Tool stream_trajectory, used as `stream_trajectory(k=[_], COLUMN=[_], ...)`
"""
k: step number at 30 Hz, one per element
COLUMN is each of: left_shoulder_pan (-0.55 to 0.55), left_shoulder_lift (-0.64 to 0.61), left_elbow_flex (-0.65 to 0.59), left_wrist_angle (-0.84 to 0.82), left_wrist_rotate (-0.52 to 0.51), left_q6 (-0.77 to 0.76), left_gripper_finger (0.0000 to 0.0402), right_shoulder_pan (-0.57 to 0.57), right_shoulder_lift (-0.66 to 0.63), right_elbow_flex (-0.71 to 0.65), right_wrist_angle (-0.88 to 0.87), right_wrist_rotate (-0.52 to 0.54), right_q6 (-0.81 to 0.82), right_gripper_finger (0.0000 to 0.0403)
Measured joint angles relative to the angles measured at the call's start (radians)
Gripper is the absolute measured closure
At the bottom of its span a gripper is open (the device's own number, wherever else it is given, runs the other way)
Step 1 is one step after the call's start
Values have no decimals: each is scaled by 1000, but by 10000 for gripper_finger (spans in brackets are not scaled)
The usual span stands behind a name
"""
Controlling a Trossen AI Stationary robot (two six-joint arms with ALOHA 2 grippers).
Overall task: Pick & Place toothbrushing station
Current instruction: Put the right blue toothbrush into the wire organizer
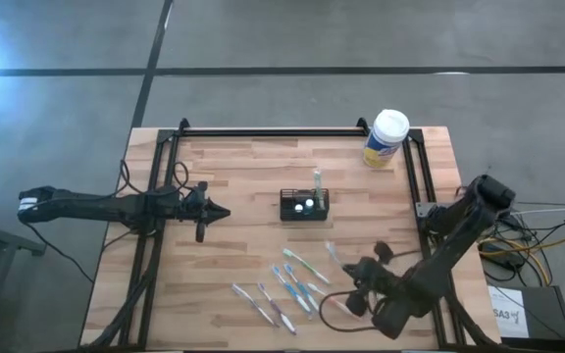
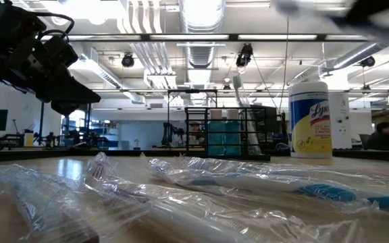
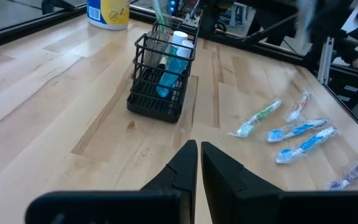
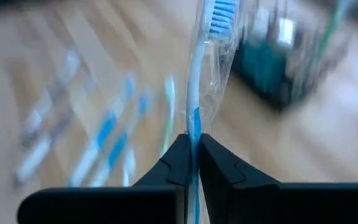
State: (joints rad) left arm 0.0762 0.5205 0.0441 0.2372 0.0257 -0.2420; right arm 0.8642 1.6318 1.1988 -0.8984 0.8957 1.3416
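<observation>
1. A yellow wipes canister (image 1: pixel 386 140) with a white lid stands near the far right corner of the wooden table (image 1: pixel 233 186), well apart from the caddy.
2. Several wrapped toothbrushes (image 1: pixel 297 279) lie loose on the near half of the table, between the caddy and the front edge; seen from table height, their clear wrappers fill the foreground.
3. The toothbrushing station (image 1: pixel 304 204), a small black wire caddy, sits upright near the table's middle. Two blue-green bottles with white caps (image 3: pixel 178 51) and a slim green-handled item (image 1: pixel 317 179) stand in it.
4. The right gripper (image 4: pixel 194 152) is above the near right part of the table, beside the loose brushes. Its fingers are pressed together on a wrapped blue-and-white toothbrush (image 4: pixel 205 56), whose bristle end points toward the caddy.
5. The left gripper (image 3: pixel 198 149) is above the left side of the table, facing the caddy, fingers closed with nothing between them.
6. Bare tabletop lies between the left gripper and the caddy.
</observation>
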Motion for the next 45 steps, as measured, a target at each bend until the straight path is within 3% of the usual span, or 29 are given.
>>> stream_trajectory(k=[3,7,11,14,18,22,28,32,35,45], left_shoulder_pan=[0,0,0,-1,0,0,0,0,0,-4], left_shoulder_lift=[0,0,0,0,0,0,0,2,16,247], left_elbow_flex=[0,0,0,0,0,0,0,3,50,262], left_wrist_angle=[0,0,1,0,0,6,153,288,296,322], left_wrist_rotate=[0,0,0,-2,-4,-4,-13,-41,-50,-46], left_q6=[0,0,0,0,-1,-18,-23,-33,-8,103], left_gripper_finger=[376,376,376,376,376,376,376,376,376,364], right_shoulder_pan=[-19,-88,-198,-303,-466,-614,-767,-806,-814,-812], right_shoulder_lift=[-71,-169,-240,-275,-277,-240,-177,-124,-89,11], right_elbow_flex=[-1,-63,-203,-344,-520,-633,-676,-658,-630,-529], right_wrist_angle=[105,392,826,1200,1607,1871,1956,1946,1956,1940], right_wrist_rotate=[81,63,-112,-300,-497,-632,-761,-800,-800,-846], right_q6=[-220,-588,-973,-1187,-1323,-1345,-1340,-1393,-1432,-1490], right_gripper_finger=[387,387,388,388,388,388,388,388,388,388])
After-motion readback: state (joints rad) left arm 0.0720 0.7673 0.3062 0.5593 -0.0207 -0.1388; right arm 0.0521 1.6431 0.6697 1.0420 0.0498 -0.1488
